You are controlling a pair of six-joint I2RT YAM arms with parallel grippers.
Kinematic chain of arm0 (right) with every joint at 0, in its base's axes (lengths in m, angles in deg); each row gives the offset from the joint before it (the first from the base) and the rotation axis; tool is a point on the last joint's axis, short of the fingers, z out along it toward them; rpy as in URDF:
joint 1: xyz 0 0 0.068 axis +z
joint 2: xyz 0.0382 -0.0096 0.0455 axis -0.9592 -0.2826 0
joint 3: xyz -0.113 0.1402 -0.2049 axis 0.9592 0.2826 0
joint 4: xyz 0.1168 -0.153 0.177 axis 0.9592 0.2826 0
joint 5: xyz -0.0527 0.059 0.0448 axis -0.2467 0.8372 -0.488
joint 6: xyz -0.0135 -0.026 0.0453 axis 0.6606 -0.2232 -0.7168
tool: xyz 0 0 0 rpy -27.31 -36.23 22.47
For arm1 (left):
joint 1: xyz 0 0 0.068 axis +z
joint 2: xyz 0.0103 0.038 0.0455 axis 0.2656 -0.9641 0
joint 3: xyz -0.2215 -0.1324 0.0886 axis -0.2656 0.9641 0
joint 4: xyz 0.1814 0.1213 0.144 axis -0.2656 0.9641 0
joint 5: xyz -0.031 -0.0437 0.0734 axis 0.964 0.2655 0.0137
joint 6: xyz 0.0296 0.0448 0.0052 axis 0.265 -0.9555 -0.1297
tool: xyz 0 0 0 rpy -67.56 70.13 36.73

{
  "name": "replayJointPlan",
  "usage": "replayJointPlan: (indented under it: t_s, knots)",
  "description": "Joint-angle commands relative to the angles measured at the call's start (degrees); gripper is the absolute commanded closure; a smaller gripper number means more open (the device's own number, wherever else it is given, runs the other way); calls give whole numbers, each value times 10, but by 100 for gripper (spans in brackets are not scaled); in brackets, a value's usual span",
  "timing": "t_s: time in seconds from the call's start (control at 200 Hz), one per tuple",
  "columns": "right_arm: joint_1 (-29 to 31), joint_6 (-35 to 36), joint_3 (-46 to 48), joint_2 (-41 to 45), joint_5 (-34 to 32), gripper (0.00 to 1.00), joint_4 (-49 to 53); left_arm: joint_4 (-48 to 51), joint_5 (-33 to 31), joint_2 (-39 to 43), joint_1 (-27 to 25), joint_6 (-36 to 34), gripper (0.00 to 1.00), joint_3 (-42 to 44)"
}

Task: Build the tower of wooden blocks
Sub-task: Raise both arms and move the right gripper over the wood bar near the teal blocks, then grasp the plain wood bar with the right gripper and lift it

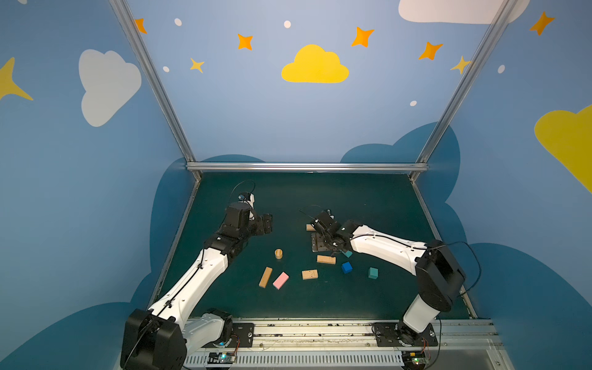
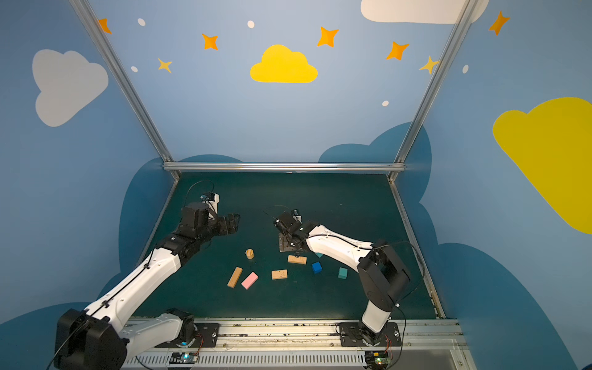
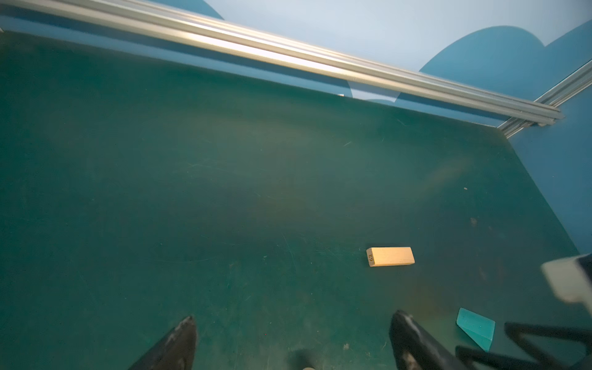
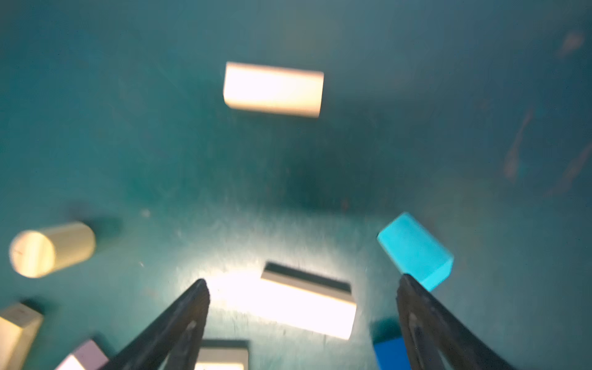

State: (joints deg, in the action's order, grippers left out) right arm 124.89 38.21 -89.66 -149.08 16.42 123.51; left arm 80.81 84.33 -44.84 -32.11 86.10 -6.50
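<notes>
Since no block has been stacked, the tower exists only as loose pieces scattered on the mat (image 1: 368,205). Both grippers are seen open and empty. The left gripper (image 3: 294,317) is held over bare mat, to the left of the cluster. The right gripper (image 4: 302,281) is poised above a tan bar (image 1: 326,259), which is framed between its fingers in the right wrist view.

Trouble may be expected from crowding. The house piece (image 4: 416,250) lies just beside one finger and is half hidden under the right arm in both top views. The blue cube (image 1: 346,267) is near as well. Either could be struck or shoved if the gripper is lowered as it stands. The bar is set askew to the fingers, so it could be twisted or squeezed out when the jaws are shut. Alignment cannot be judged finely, since the right wrist view is blurred. The cylinder (image 1: 278,253), apparently upright, could be toppled and sent rolling by a careless sweep.

Plain tan wood is seen in the bars and cylinder. Colour is added by a pink bar (image 1: 281,280) and a teal cube (image 1: 373,273). All pieces are small and lie singly.
</notes>
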Motion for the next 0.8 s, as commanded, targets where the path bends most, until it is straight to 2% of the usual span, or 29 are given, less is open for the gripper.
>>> replayJointPlan:
  t_s: [0.0, 0.25, 0.796]
  knots:
    - [15, -57, -18, -4, 6, 10, 52, 3, -15, 26, -3, 8, 6, 0]
    - [33, -114, 9, -12, 18, 10, 46, -8, -18, 48, -5, 12, 6, 23]
    - [26, -177, 15, -54, 6, 10, 59, -6, -18, 45, -12, 11, 5, 23]
